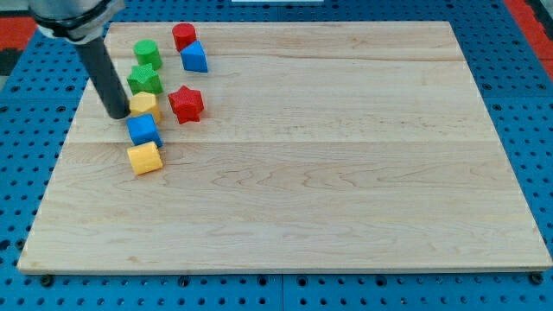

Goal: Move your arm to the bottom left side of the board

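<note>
My dark rod comes down from the view's top left and my tip [117, 113] rests on the wooden board [346, 173] near its left edge. The tip touches the left side of a yellow block [145, 105]. Just below that lie a blue cube [143, 130] and a yellow cube [144, 158]. A green star block [144, 79] and a green cylinder [146, 53] sit above the tip's right. A red star block [186, 104] lies to the right, with a red block [183, 36] and a blue block [194, 57] near the top edge.
The board lies on a blue perforated table [26, 173]. All blocks cluster in the board's upper left. A red strip [13, 34] shows at the view's top left corner.
</note>
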`<state>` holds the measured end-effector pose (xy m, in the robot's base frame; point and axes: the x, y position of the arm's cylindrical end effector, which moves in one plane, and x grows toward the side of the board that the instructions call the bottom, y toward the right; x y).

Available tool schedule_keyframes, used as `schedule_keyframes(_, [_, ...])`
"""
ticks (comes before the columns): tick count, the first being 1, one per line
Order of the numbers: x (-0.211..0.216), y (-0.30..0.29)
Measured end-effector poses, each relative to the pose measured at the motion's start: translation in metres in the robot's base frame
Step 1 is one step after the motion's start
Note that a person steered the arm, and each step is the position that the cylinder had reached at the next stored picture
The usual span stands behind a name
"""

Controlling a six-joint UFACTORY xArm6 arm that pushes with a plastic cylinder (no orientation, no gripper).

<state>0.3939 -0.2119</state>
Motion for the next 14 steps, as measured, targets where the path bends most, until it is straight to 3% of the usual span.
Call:
schedule_keyframes(1, [0.006,-0.017])
schedule_keyframes(2, [0.090,-0.018])
schedule_keyframes(3, [0.121,0.042])
schedule_keyframes(6, [0.093,0.026])
schedule_keyframes(7, [0.099,0.084])
schedule_keyframes(11, [-0.011,0.089])
schedule_keyframes(12, [-0.003,0.106])
schedule_keyframes(13, [0.082,0.141])
schedule_keyframes(14, [0.148,0.104])
